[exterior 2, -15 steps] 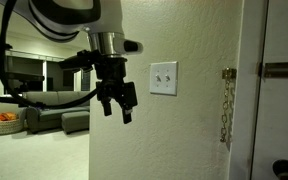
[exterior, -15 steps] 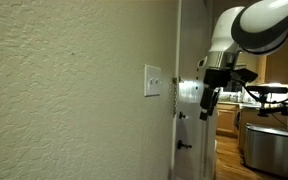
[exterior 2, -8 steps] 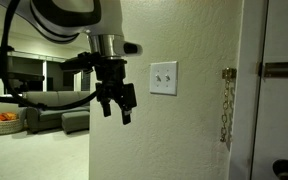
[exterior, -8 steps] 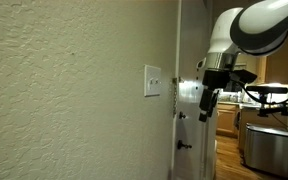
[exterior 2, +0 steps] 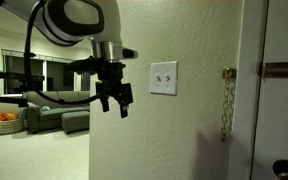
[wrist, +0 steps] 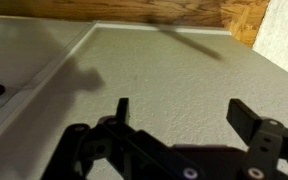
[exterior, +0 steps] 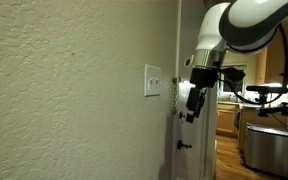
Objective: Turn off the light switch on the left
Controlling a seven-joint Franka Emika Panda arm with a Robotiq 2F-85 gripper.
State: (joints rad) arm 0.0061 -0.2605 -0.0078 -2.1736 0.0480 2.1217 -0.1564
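starting at the left of an exterior view, a grey sofa (exterior 2: 52, 118) sits in a dim room beyond the wall's corner. next comes the arm (exterior 2: 76, 18), reaching down from the top, with the gripper (exterior 2: 115, 105) hanging below it in front of the wall's edge. its jaws are spread and nothing is between them. right of it, apart from the fingers, the switch (exterior 2: 164, 78) is a white plate on the beige wall (exterior 2: 184, 140), with two tiny toggles whose positions are too small to read. further right a metal chain (exterior 2: 224, 108) hangs by the frame, then the white door (exterior 2: 284, 110).

looking along the wall (exterior: 64, 90) in an exterior view, the rough plaster fills the left half. the switch (exterior: 152, 82) shows edge-on near the middle, with the chain (exterior: 173, 92) just beside it. the gripper (exterior: 191, 108) hangs right of the plate, off the wall and not touching it. the arm (exterior: 239, 25) curves above, and a steel bin (exterior: 266, 146) stands on the wood floor at the far right.

the wrist view has pale trim at the left, then textured wall (wrist: 174, 65). the gripper (wrist: 181, 106) is wide open, one dark finger (wrist: 121, 110) left and the other right, holding nothing.
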